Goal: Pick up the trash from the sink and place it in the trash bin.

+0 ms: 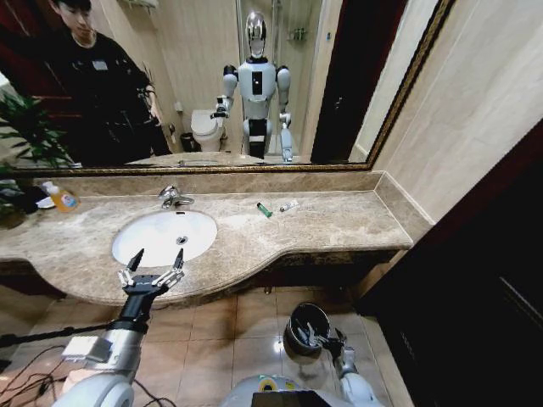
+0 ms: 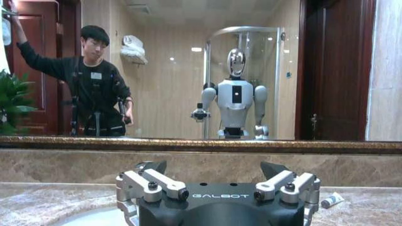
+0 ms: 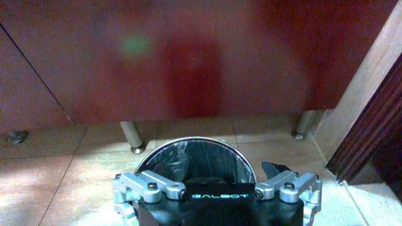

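I am looking down at the beige marble counter (image 1: 339,225) with the white oval sink (image 1: 163,236) set into it, the chrome tap (image 1: 172,197) behind the basin. The basin looks bare from my head view, though its near rim is partly hidden behind the left gripper (image 1: 153,266). That gripper is hovering at the counter's front edge, just before the sink, its fingers spreading wide with nothing between them. In the left wrist view the same gripper (image 2: 213,170) is facing the mirror, fingers parted.

On the floor, the shiny metal trash bin (image 1: 304,326) is standing below the counter's right half. My right gripper (image 1: 324,337) is sitting low at the bin's rim; the right wrist view shows it (image 3: 216,173) over the bin (image 3: 188,157) with its dark liner, fingers held apart and empty.

The trash I can see is lying on the counter well to the right of the sink: a green tube (image 1: 265,209) and a small white tube (image 1: 289,205) near it. The left wrist view catches a white tube (image 2: 332,200) at the far side, just right of the gripper. A yellow-orange bottle (image 1: 61,197) is resting on the far left of the counter.
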{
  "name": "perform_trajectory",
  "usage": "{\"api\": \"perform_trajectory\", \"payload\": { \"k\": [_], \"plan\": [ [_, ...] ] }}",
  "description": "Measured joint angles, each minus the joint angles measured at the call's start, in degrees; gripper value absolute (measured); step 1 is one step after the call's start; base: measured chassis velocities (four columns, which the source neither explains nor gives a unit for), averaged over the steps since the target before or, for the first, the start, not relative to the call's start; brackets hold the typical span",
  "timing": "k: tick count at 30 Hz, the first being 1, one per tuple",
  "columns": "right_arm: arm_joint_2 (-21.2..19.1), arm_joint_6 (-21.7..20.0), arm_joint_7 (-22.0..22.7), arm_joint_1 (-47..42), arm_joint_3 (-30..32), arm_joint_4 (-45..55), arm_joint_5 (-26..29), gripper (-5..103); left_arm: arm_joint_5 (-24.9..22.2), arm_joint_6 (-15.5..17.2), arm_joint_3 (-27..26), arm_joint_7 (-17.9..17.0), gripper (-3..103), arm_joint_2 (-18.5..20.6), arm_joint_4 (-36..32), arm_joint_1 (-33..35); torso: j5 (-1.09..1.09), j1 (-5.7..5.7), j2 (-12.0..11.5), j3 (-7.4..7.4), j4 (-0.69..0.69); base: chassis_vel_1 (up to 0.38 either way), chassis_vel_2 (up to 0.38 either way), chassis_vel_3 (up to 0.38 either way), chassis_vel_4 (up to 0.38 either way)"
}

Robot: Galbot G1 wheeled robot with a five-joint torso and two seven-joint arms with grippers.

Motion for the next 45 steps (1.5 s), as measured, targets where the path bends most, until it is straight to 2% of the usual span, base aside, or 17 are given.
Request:
{"api": "perform_trajectory", "payload": {
  "k": [10,15,27,31,38,40,42,45],
  "plan": [
    [0.32,-0.13,0.89,-0.98,0.02,2.38,0.12,100,0.0,0.0,0.0,0.0,100,0.0,0.0,0.0,0.0,0.0,0.0,0.0,0.0,0.0,0.0,0.0,0.0],
    [0.34,-2.58,2.45,-4.18,0.27,13.26,2.62,100,0.0,0.0,0.0,0.0,100,0.0,0.0,0.0,0.0,0.0,0.0,0.0,0.0,0.0,0.0,0.0,0.0],
    [0.3,-1.87,4.34,-11.01,1.17,32.11,3.22,100,0.0,0.0,0.0,0.0,100,0.0,0.0,0.0,0.0,0.0,0.0,0.0,0.0,0.0,0.0,0.0,0.0],
    [-0.51,-4.09,4.96,-13.4,1.52,43.09,5.87,100,0.0,0.0,0.0,0.0,100,0.0,0.0,0.0,0.01,0.0,0.0,0.0,-0.01,0.0,0.0,0.0,0.0],
    [-1.5,-6.87,4.09,-12.55,1.98,53.51,6.99,100,0.0,0.0,0.0,0.0,100,0.0,0.0,0.0,0.0,0.0,0.0,0.0,0.0,0.0,0.0,0.0,0.0],
    [-2.67,-10.06,3.89,-10.18,1.67,57.17,7.26,100,0.0,0.0,0.0,0.0,100,0.0,0.0,0.0,0.0,0.0,0.0,0.0,0.0,0.0,0.0,0.0,0.0],
    [-3.26,-11.32,3.88,-8.89,1.46,57.88,7.28,100,0.0,0.0,0.0,0.0,100,0.0,0.0,0.0,0.01,0.0,0.0,0.0,0.0,0.0,0.0,0.0,0.0],
    [-5.45,-15.77,3.41,-4.26,0.21,58.52,7.27,100,0.0,0.0,0.0,0.0,100,0.0,0.0,0.0,0.0,0.0,0.0,0.0,0.0,0.0,0.0,0.0,0.0]
  ]
}}
